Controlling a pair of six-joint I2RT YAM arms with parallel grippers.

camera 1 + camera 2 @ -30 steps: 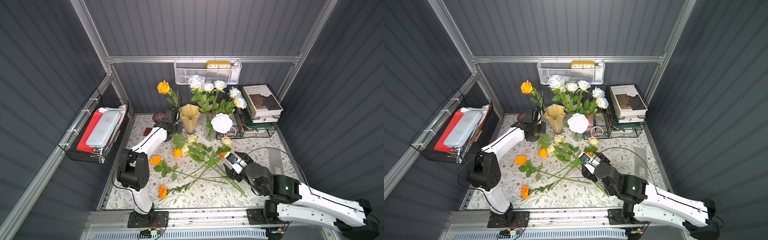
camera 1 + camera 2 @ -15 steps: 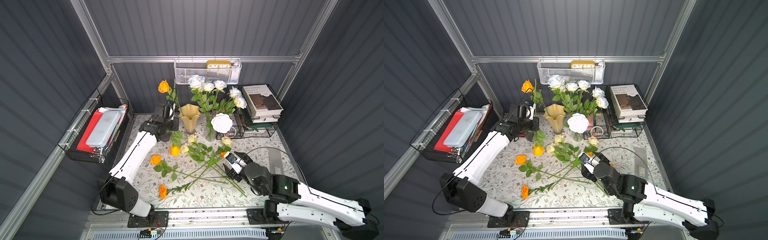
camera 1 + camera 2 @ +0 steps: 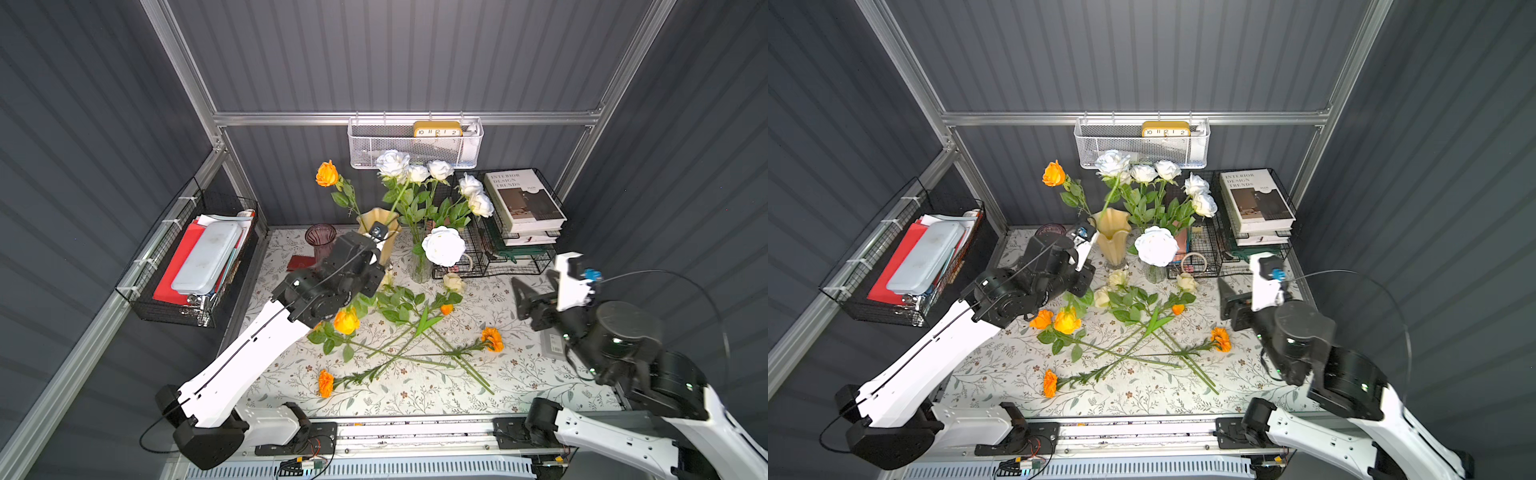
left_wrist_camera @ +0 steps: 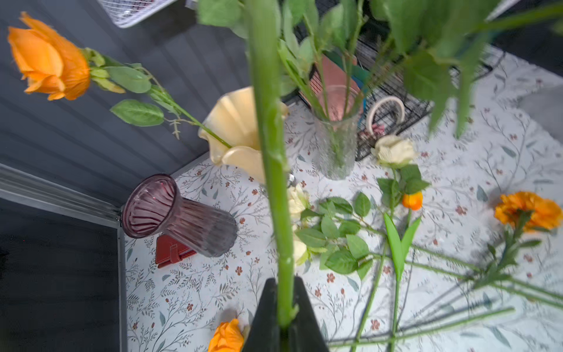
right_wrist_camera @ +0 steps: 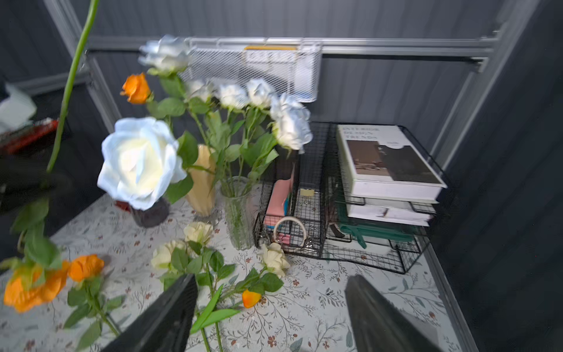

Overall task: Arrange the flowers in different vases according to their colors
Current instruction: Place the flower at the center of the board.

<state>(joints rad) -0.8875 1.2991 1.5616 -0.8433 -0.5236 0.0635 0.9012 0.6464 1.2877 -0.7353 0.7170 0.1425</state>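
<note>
Flowers (image 3: 424, 323) are mostly lying in a crossed heap in the middle of the tabletop (image 3: 415, 401): cream-yellow roses (image 3: 454, 281), marigolds (image 3: 493, 338) and the like. White roses (image 3: 417, 172) are sorted into the clear glass vase (image 4: 335, 146), one orange rose (image 3: 327, 173) leans out of the cream-yellow vase (image 3: 1113, 241), and the purple vase (image 4: 182, 219) is empty.

Left end effector (image 4: 283, 283) is pinched tight on a thick green stem (image 4: 271, 158), up in the air close to the vases. Far as we can tell the bare end points up and the orange bloom (image 3: 346, 321) dangles low under the wrist, though the arm hides the join. Right end effector (image 5: 271, 280) is gaping wide with nothing in it, on the move in front of the wire rack (image 3: 515, 266).

So we reckon we're mid-carry. Tips: orange already lives in the cream-yellow one, so aim there. Get the cut end turned down before going near the rim, swing wide of the white-rose leaves, and lower straight into the flare. That vase looks tippy with a long stem levering on it, so we'd let go gently, and only once the stem rests against the wall.
</note>
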